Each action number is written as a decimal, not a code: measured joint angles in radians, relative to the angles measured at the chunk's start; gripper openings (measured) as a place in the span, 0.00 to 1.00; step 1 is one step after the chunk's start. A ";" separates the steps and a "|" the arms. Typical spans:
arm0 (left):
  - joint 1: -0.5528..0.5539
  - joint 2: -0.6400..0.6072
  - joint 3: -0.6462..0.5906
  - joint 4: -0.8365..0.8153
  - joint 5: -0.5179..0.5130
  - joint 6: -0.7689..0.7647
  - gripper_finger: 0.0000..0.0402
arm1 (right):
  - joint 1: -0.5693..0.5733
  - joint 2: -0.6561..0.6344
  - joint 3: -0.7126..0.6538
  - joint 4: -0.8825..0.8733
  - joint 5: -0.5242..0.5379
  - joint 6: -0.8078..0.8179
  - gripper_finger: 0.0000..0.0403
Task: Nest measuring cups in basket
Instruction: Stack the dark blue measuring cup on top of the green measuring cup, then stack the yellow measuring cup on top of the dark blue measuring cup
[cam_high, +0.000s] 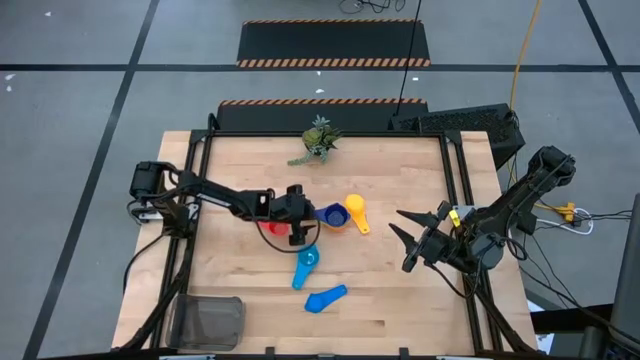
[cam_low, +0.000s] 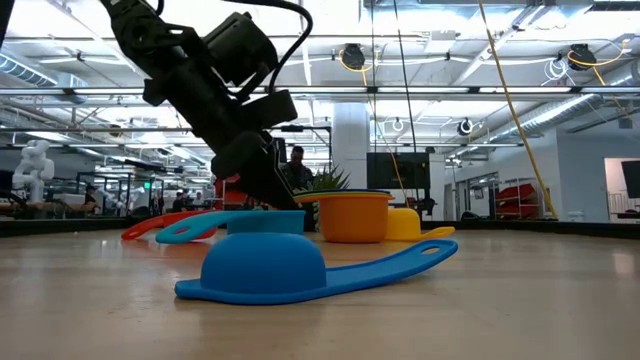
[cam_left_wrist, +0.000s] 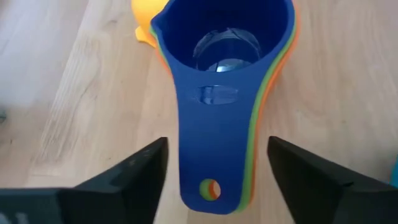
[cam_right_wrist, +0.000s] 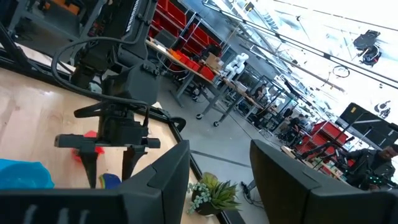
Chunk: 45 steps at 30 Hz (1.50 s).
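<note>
While its fingers stand apart astride the handle, the left gripper (cam_left_wrist: 214, 180) hovers over the dark blue cup (cam_left_wrist: 227, 56), stacked in orange and green ones mid-table, likely to grasp it. Loose cups lie close around. The basket (cam_high: 208, 322) sits far off, at the table's corner. The right gripper (cam_high: 412, 240) waits open near the opposite edge.

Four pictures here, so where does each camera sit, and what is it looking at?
High: overhead, straight down on the table, both arms.
Low: table height, level across blue cup; left gripper above.
Left wrist: over the nested cup stack, own fingers astride its handle.
Right wrist: across at left gripper, plant.
High and low share the plant.
</note>
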<state>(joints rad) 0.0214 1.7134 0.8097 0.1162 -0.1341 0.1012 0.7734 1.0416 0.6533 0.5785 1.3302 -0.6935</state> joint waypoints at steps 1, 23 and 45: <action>0.001 0.000 0.000 0.000 0.000 0.009 0.61 | 0.000 0.000 0.000 0.000 0.000 0.000 0.41; 0.003 0.000 0.000 -0.069 -0.053 0.026 0.53 | 0.000 0.000 0.000 0.000 0.000 -0.002 0.41; -0.005 -0.261 -0.001 -0.266 -0.083 -0.060 0.54 | -0.024 0.029 0.000 -0.076 0.000 0.181 0.41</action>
<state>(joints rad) 0.0162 1.4522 0.8088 -0.1495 -0.2172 0.0413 0.7492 1.0707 0.6533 0.5030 1.3297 -0.5126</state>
